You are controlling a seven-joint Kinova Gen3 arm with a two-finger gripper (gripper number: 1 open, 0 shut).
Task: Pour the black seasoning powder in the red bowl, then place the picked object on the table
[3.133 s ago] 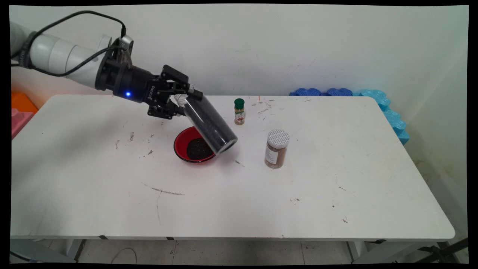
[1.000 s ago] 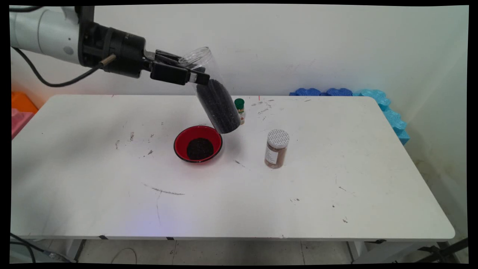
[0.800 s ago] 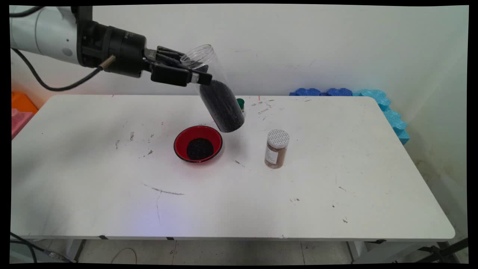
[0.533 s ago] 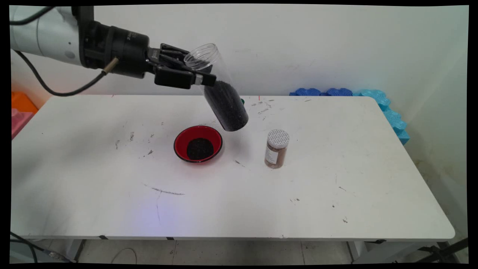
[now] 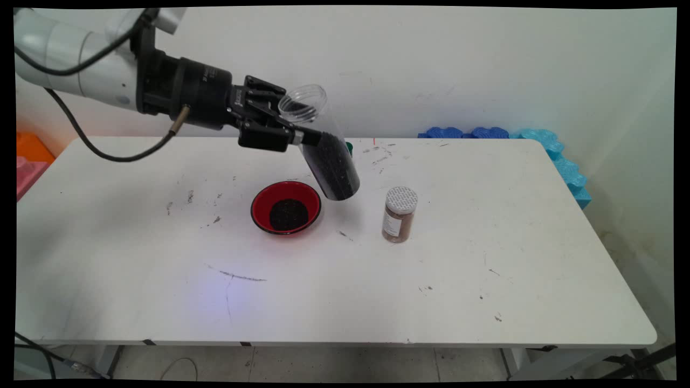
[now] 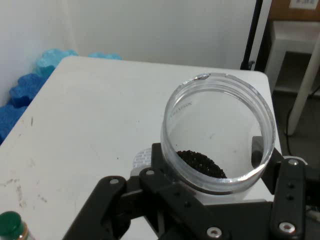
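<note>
The jar (image 5: 323,151) is clear, glossy plastic holding dark grains. The red bowl (image 5: 285,207) looks glossy. The white table (image 5: 485,258) is matt and scuffed.

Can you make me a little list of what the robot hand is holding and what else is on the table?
holding: gripper shut on clear jar, tilted, mouth open, dark grains inside
below it: red bowl with dark grains
to the right: brown spice jar, white lid
behind: small green-capped bottle
surface: white table
beyond the table: blue foam

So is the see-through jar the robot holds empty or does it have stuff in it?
Not empty. The clear jar, tilted in the hand with its open mouth up, is filled well over halfway with black grains; the same kind lies in the red bowl.
</note>
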